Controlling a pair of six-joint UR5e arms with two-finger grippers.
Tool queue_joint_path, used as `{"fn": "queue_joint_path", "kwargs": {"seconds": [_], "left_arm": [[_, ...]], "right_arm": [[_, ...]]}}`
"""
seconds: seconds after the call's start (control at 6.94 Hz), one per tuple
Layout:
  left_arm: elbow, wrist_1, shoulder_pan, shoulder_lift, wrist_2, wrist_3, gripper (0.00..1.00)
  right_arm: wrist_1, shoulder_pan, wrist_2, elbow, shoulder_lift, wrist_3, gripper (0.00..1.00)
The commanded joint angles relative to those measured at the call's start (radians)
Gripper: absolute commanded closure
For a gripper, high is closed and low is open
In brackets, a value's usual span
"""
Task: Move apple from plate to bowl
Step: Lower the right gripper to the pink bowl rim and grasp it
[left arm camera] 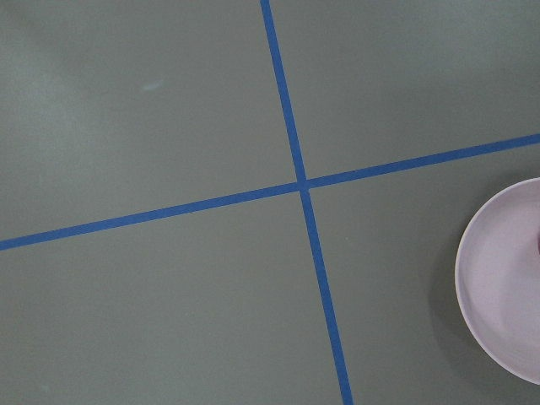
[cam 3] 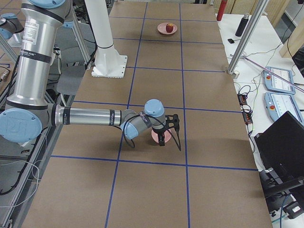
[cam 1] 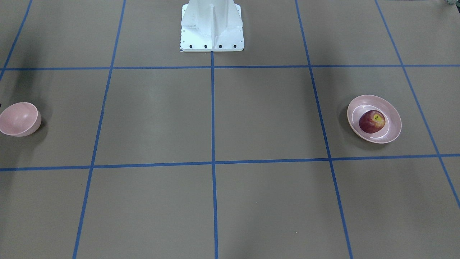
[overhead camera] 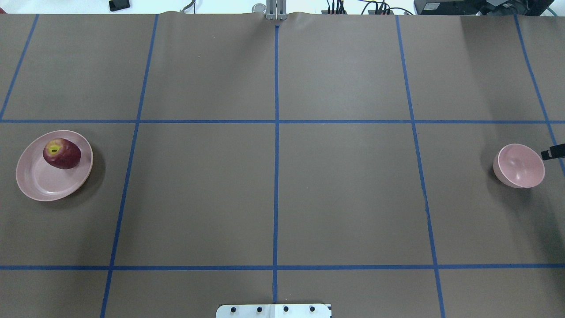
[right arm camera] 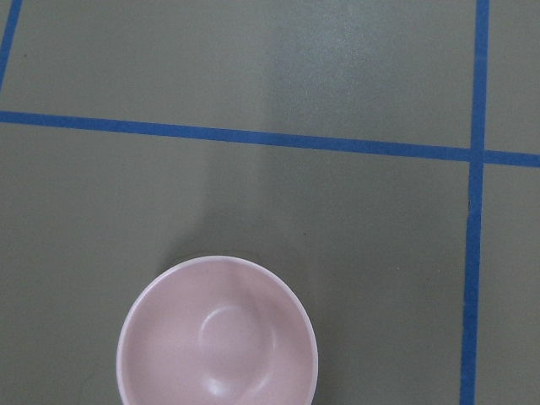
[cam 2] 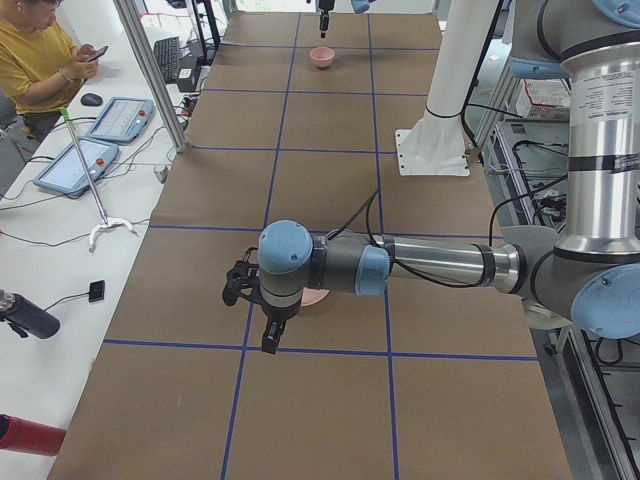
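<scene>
The dark red apple (overhead camera: 62,153) lies on the pale pink plate (overhead camera: 44,181) at the table's left end, on the right in the front view (cam 1: 372,121). The small pink bowl (overhead camera: 521,165) stands empty at the right end. My left gripper (cam 2: 250,315) hovers near the plate (cam 2: 318,298), which its arm mostly hides; it is open. My right gripper (cam 3: 171,141) hangs beside the bowl (cam 3: 156,135); only a black tip (overhead camera: 553,152) shows overhead, state unclear. The wrist views show the plate's rim (left arm camera: 498,295) and the bowl (right arm camera: 218,333), no fingers.
The white robot base (cam 1: 212,28) stands at the table's robot side. Blue tape lines grid the brown table. An operator (cam 2: 35,60) sits beside tablets (cam 2: 80,165) off the far side. Metal posts (cam 2: 150,70) and bottles (cam 3: 221,9) stand by that edge.
</scene>
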Motion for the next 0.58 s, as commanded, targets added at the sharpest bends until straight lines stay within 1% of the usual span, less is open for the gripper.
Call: {"fn": "queue_joint_path", "kwargs": {"seconds": [0.0, 0.14, 0.29, 0.43], "left_arm": [[0.005, -0.002, 0.0, 0.0, -0.006, 0.0, 0.01], [0.006, 0.0, 0.0, 0.0, -0.006, 0.0, 0.01], [0.006, 0.0, 0.0, 0.0, -0.006, 0.0, 0.01], [0.011, 0.0, 0.0, 0.0, -0.006, 0.0, 0.01]], "right_arm": [[0.083, -0.049, -0.04, -0.067, 0.006, 0.032, 0.2], [0.083, -0.063, -0.037, -0.072, 0.003, 0.034, 0.42], [0.085, -0.077, -0.037, -0.087, 0.003, 0.031, 0.44], [0.085, -0.086, -0.037, -0.089, 0.003, 0.031, 0.45]]}}
